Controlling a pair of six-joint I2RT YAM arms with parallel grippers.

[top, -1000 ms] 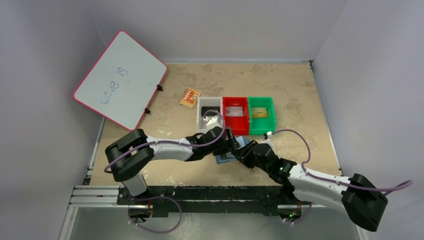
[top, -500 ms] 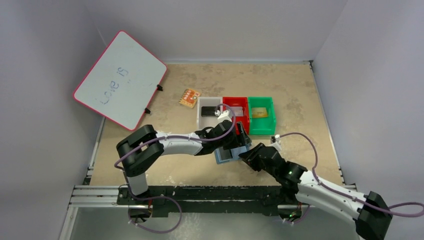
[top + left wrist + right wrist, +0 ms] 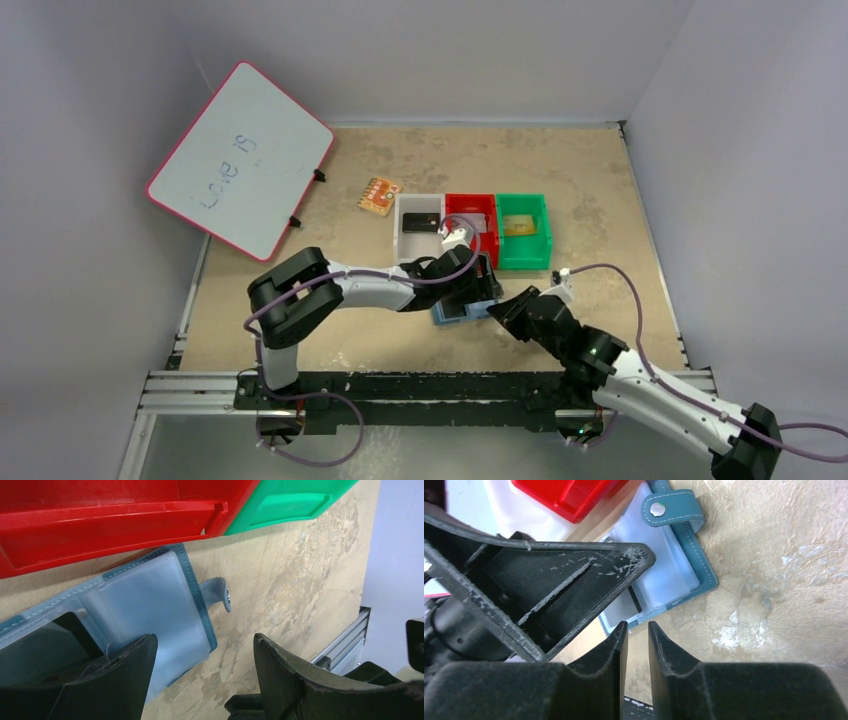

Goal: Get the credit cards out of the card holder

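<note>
One tan surface point(image 3: 590, 200) is shared by a whiteboard point(image 3: 240, 160), a white bin point(image 3: 402, 240), a red bin point(image 3: 470, 199) and a green bin point(image 3: 546, 235). The left gripper point(image 3: 204, 645) is held with fingers released wide and the right gripper point(image 3: 637, 627) with fingers drawn nearly together around nothing, both at the blue card holder point(image 3: 150, 600), which is laid open and flat just in front of the red bin. A dark card point(image 3: 75, 630) is seen under a clear pocket, while a black card point(image 3: 420, 223), a silver-grey card point(image 3: 472, 224) and a gold card point(image 3: 518, 226) are seen in the bins in that order.
</note>
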